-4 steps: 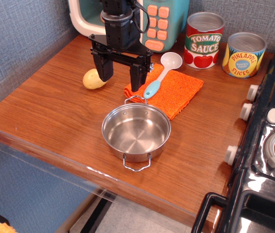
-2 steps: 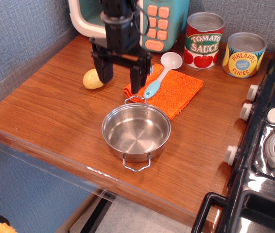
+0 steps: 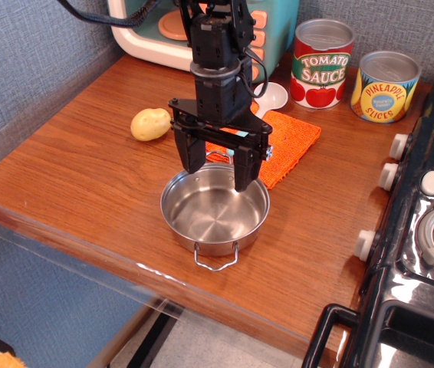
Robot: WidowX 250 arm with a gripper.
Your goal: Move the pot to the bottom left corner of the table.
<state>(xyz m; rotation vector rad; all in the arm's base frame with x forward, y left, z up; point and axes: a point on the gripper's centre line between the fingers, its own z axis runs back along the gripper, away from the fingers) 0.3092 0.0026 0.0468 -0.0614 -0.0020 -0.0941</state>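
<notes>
The gripper [image 3: 217, 170] has moved from beside the potato [image 3: 150, 124] to over the pot [image 3: 215, 210]. Its jaws hang wide open, holding nothing. The pot has not shifted.

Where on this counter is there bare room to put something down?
The widest bare stretch of the table runs left of the pot, from the potato down to the front edge. A narrower strip lies between the pot and the stove. The back is crowded: cloth, two cans, toy appliance.

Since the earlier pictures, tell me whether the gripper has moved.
Yes. The gripper has come forward and to the right, away from the potato, and now hangs open over the far rim of the pot.
</notes>
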